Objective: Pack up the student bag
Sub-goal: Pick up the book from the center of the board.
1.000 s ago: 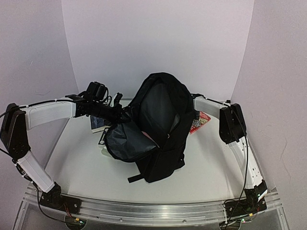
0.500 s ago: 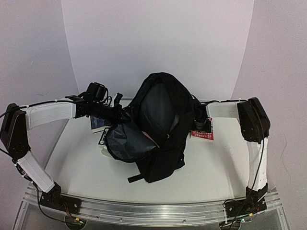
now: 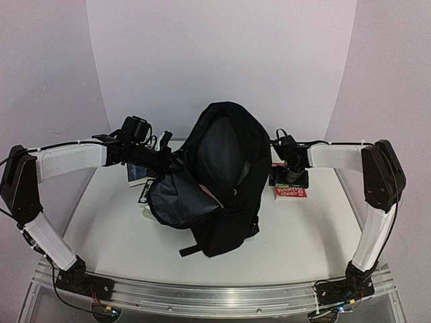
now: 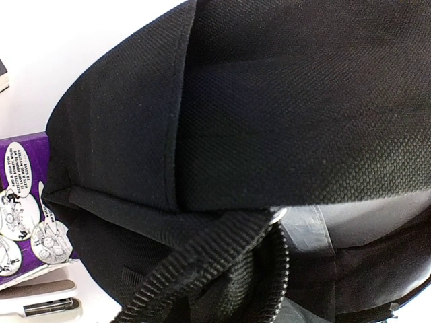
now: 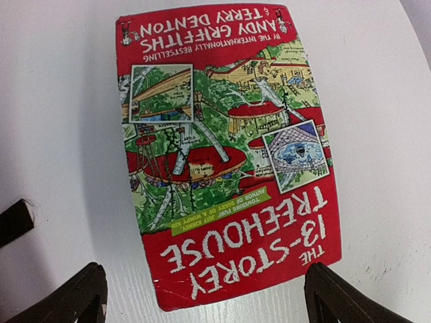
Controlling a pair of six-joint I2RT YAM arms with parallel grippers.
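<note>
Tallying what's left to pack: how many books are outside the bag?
3: red book right of the student bag, purple book and dark blue book at its left. More may be hidden.

The student bag (image 4: 269,121) is showing black woven cloth, matt and a bit rough. Its grey lining (image 3: 176,196) is looking smoother and is shining a little. The webbing strap (image 4: 195,269) is looking thick and ribbed. The 13-Storey Treehouse book (image 5: 225,155) is wearing a glossy paper cover. The table (image 5: 60,121) is looking white, smooth and matt, with tiny scratches. The metal rail (image 3: 215,296) is gleaming.
</note>
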